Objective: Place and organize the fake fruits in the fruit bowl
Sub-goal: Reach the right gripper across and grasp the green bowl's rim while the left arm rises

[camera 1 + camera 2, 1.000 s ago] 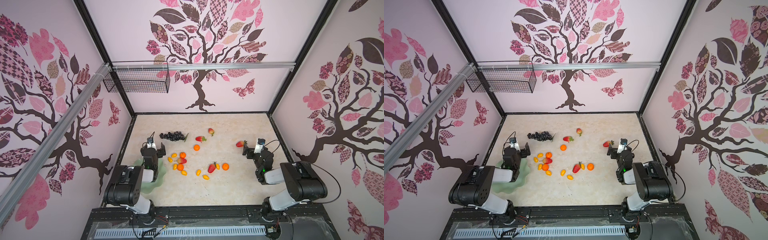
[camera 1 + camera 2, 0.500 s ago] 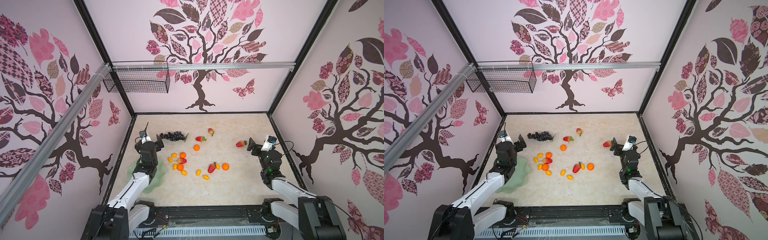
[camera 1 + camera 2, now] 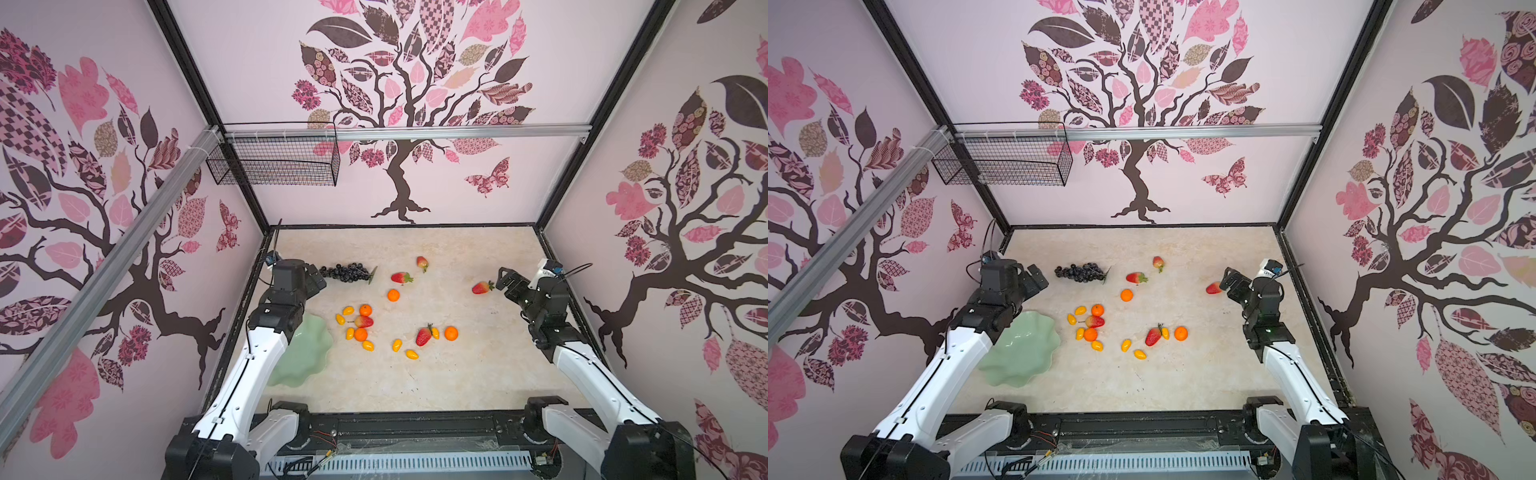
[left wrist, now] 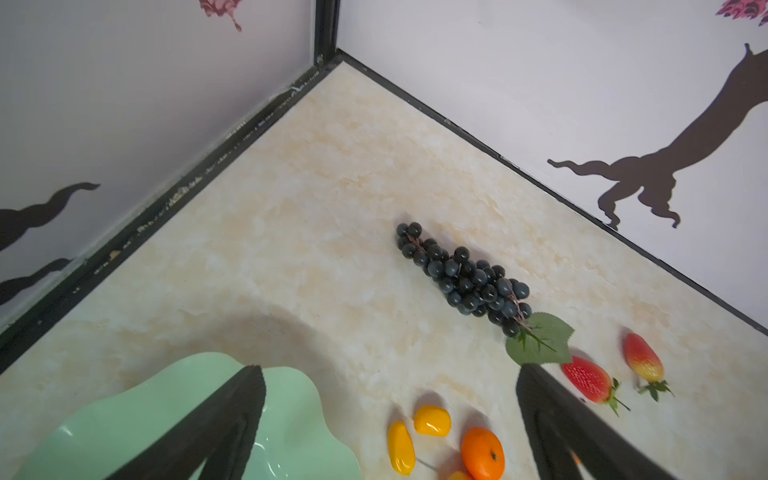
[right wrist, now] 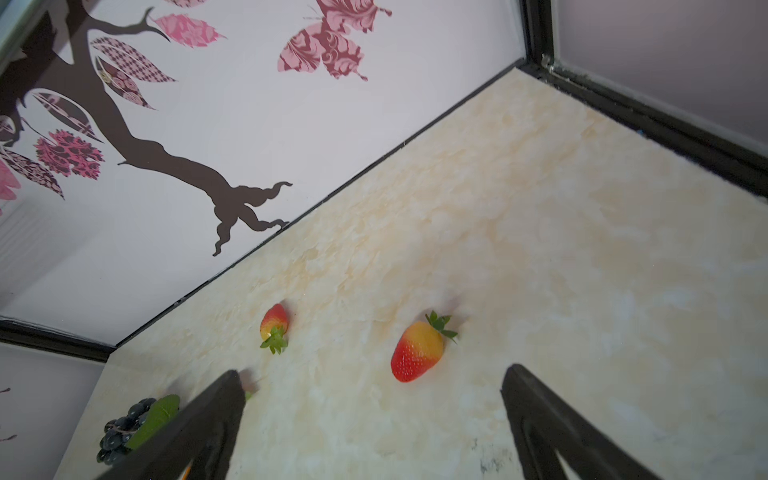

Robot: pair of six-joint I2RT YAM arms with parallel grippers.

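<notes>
- Over the last second both arms have unfolded from near the front rail and raised their grippers, tilting them upward. The fruits and the dish lie where they did.
- The left gripper [image 3: 316, 279] is high above the table, short of the grape bunch [image 3: 347, 273]. Its fingers [image 4: 245, 399] are spread wide with nothing between them.
- The fruit bowl [image 3: 1025, 357] sits at the left edge of the table [image 3: 457, 382]. The left arm [image 3: 257, 361] covers one side of it in both top views. In the left wrist view it is cut off by the frame and crossed by a finger.
- The right gripper [image 3: 503, 283] is also wide open and empty, near a lone strawberry [image 5: 417, 353]. In a top view its fingers hide the berry's green top, so the two seem to touch, yet the right wrist view shows a gap.
- Kumquats [image 3: 348, 310], tangerines [image 3: 451, 333] and more strawberries [image 3: 424, 336] lie scattered on the table between the arms.
- In the right wrist view the grape bunch is partly hidden behind a finger.
</notes>
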